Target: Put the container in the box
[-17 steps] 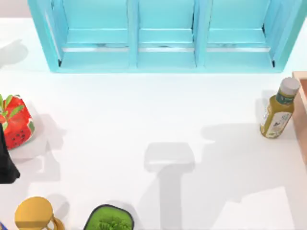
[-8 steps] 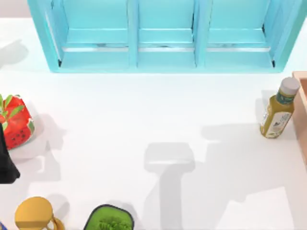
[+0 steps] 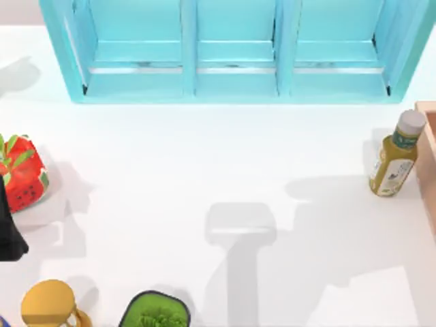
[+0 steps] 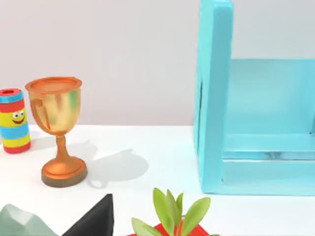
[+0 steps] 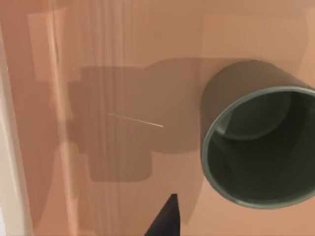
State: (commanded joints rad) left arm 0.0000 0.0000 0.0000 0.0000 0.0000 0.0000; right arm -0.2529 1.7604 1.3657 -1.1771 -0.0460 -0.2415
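Note:
The container (image 5: 256, 147), a small dark olive-grey round cup, rests on the salmon-coloured floor of the box (image 5: 98, 73), its open mouth facing the right wrist camera. A dark part of my right gripper (image 5: 166, 219) pokes in beside the cup, apart from it, and the gripper's shadow falls on the box floor. In the top view only a tan edge of the box (image 3: 429, 157) shows, at the table's right side. My left arm (image 3: 7, 231) is parked at the left edge, and a black tip of the left gripper (image 4: 96, 221) shows in the left wrist view.
A yellow-green bottle (image 3: 395, 160) stands just left of the box. A blue shelf unit (image 3: 231, 54) spans the back. At the left are a red strawberry-patterned object (image 3: 24, 174), a gold trophy (image 3: 48, 303), a bowl of greens (image 3: 155, 312) and a striped can (image 4: 14, 120).

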